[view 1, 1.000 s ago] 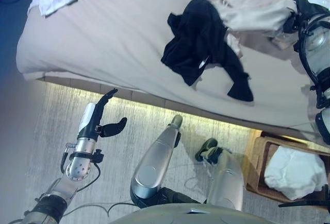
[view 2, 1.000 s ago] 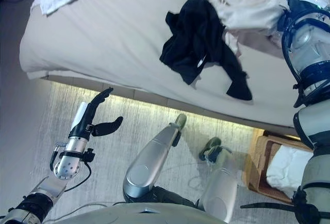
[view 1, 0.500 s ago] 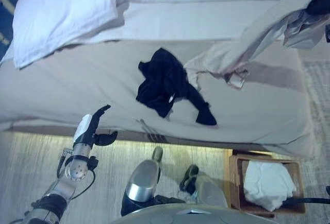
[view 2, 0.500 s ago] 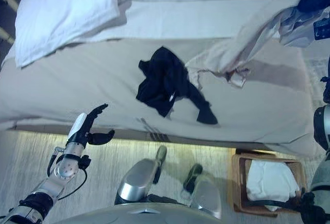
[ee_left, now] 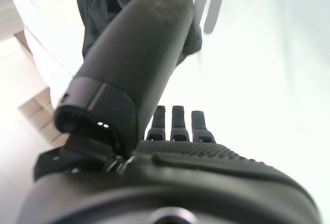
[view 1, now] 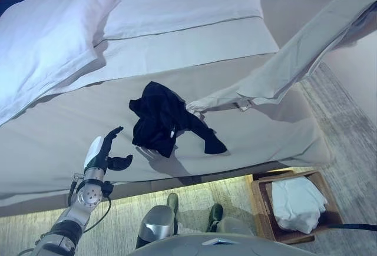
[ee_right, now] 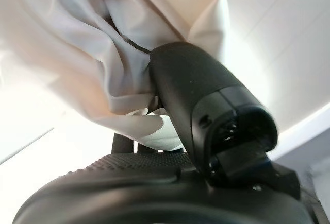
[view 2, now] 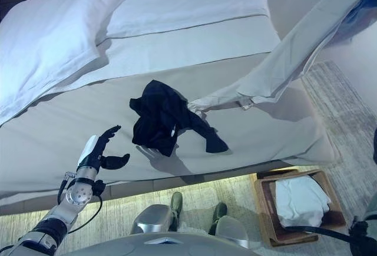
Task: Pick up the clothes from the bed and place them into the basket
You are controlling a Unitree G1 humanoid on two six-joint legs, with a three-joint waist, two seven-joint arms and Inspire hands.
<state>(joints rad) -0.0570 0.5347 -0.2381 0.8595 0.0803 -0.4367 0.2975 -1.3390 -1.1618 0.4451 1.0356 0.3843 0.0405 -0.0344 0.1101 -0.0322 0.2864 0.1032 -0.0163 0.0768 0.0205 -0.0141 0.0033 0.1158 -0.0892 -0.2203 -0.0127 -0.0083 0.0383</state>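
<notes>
A beige garment [view 1: 288, 62] stretches in the air from the upper right down to the bed [view 1: 70, 126], its lower end still touching the sheet beside a crumpled black garment [view 1: 162, 117]. In the right wrist view my right hand [ee_right: 206, 126] is shut on the beige garment [ee_right: 103, 44], thumb pressed into the cloth. The hand itself is barely in view at the top right corner of the right eye view. My left hand [view 1: 103, 153] hangs open over the bed's near edge, left of the black garment, holding nothing. A wicker basket [view 1: 259, 200] on the floor at lower right holds white cloth [view 1: 297, 203].
A large white duvet [view 1: 47, 44] lies at the bed's far left, with a folded white sheet [view 1: 182, 3] across the head end. Grey carpet [view 1: 347, 126] runs right of the bed. A lit strip glows under the bed's near edge.
The camera has tilted up, showing more of the bed. My right hand has lifted the beige garment up and to the right, pulling it taut. The left hand stays open.
</notes>
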